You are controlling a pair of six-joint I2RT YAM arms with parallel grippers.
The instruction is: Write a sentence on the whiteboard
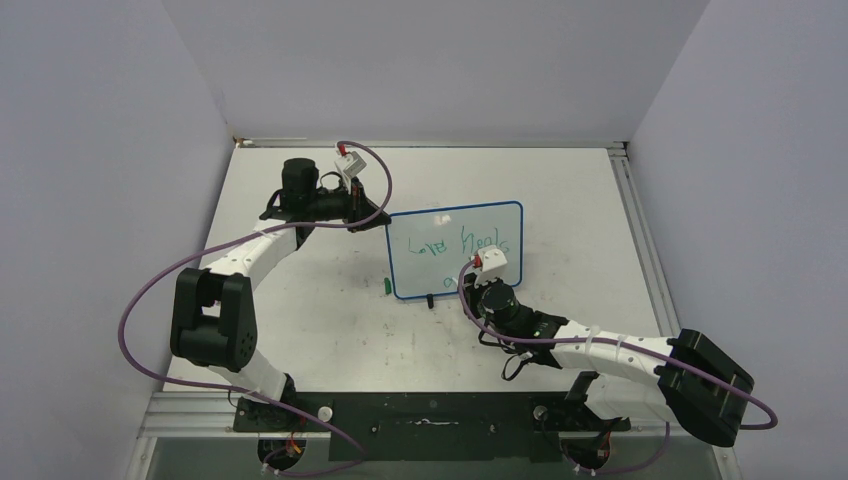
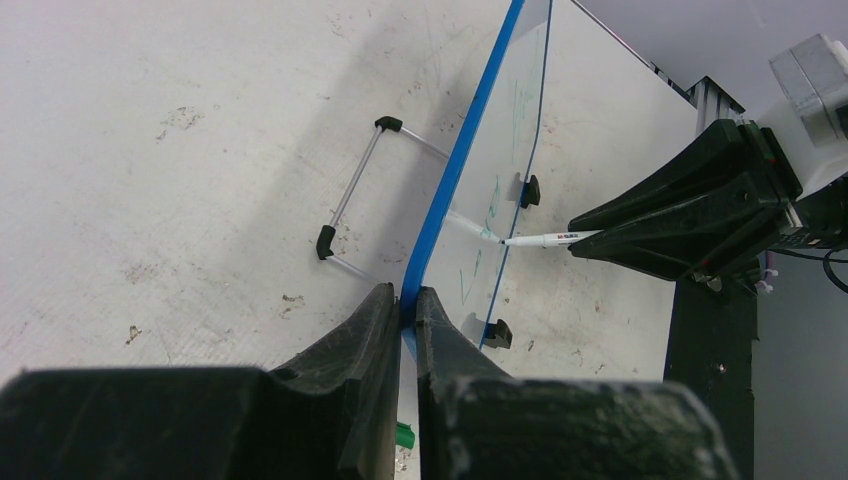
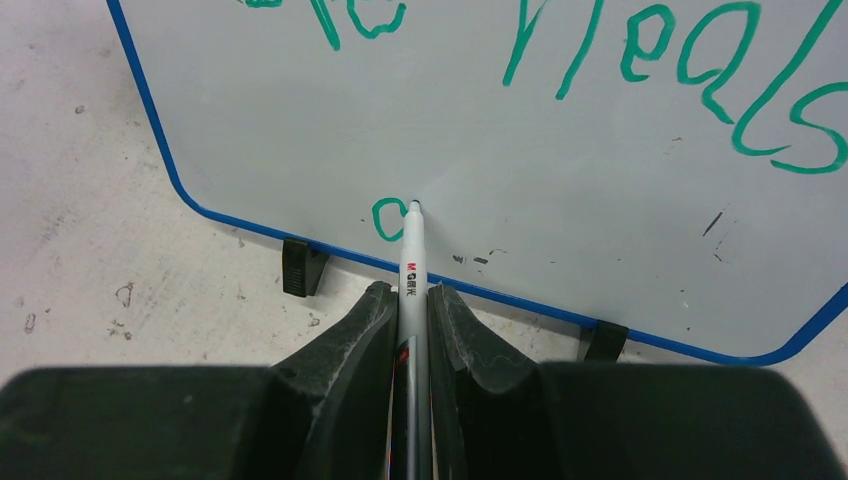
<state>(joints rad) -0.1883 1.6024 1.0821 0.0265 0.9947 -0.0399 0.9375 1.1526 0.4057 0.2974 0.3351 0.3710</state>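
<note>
Two words of the sentence (image 1: 485,242), "Love Heals", are up in green; the second line has only one round stroke. The whiteboard (image 1: 440,272) stands upright mid-table (image 1: 330,310), with the left gripper (image 2: 402,300) clamped on its blue edge and the right gripper (image 3: 408,300) closed on the marker (image 3: 412,250), tip touching the board. Next move calls for finishing that letter, then moving rightward with light, steady pressure.

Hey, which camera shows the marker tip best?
Right wrist: the marker fills the middle, its tip on the whiteboard beside a green curve. Left wrist shows it small, from the side. In top external the right arm covers it.
</note>
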